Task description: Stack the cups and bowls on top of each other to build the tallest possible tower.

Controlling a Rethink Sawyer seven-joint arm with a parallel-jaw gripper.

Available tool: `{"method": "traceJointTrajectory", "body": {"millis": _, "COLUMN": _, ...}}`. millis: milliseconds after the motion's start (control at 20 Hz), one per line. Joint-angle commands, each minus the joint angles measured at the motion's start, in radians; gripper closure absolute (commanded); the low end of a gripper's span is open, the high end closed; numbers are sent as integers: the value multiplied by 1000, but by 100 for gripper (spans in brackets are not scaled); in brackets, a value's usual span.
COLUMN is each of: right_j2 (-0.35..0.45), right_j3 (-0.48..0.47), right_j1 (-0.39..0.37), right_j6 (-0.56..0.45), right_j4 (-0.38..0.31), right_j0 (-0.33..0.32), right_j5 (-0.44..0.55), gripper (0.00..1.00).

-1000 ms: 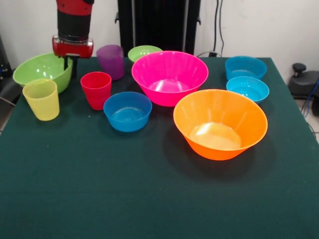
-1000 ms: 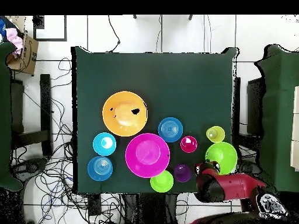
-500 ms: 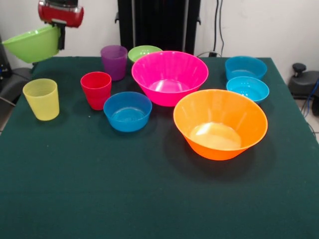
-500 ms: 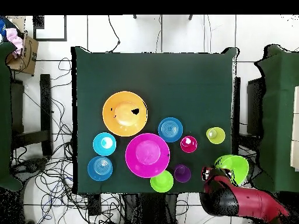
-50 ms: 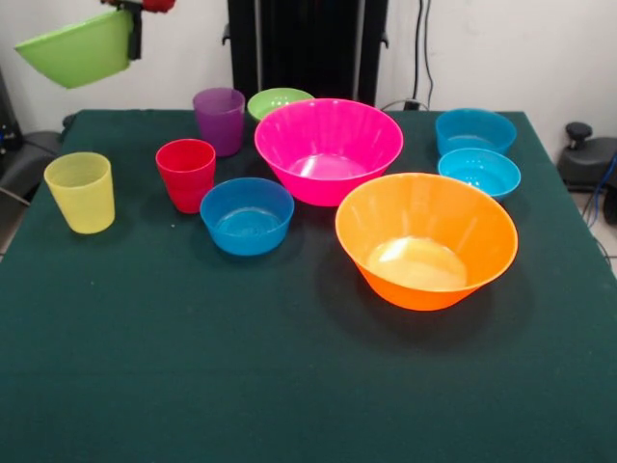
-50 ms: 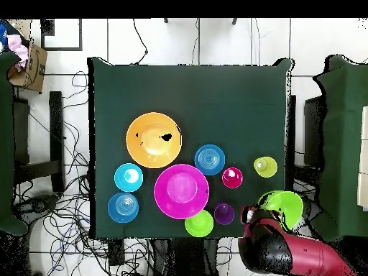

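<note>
The medium green bowl was held aloft by its rim in the claw, tilted and well clear of the green bench — above its corner in the front view. The claw was clenched on the bowl's edge. On the bench, every piece was seen standing apart and upright: the yellow cup, red cup and purple cup; the pink bowl and orange bowl; the small green bowl behind — and three blue bowls. Nothing was stacked.
</note>
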Motion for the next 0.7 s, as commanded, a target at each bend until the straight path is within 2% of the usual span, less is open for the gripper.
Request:
{"method": "traceJointTrajectory", "body": {"millis": 50, "right_j2": 198, "right_j3": 171, "right_j1": -124, "right_j6": 38, "right_j4": 181, "right_j0": 34, "right_j5": 94, "gripper": 100}}
{"method": "traceJointTrajectory", "body": {"millis": 250, "right_j2": 222, "right_j3": 189, "right_j1": -172, "right_j6": 71, "right_j4": 283, "right_j0": 88, "right_j5": 109, "gripper": 100}}
{"method": "traceJointTrajectory", "body": {"millis": 550, "right_j2": 200, "right_j3": 169, "right_j1": -214, "right_j6": 115, "right_j4": 417, "right_j0": 201, "right_j5": 171, "gripper": 100}}
{"method": "traceJointTrajectory", "body": {"millis": 700, "right_j2": 136, "right_j3": 119, "right_j1": -184, "right_j6": 171, "right_j4": 417, "right_j0": 297, "right_j5": 170, "gripper": 100}}
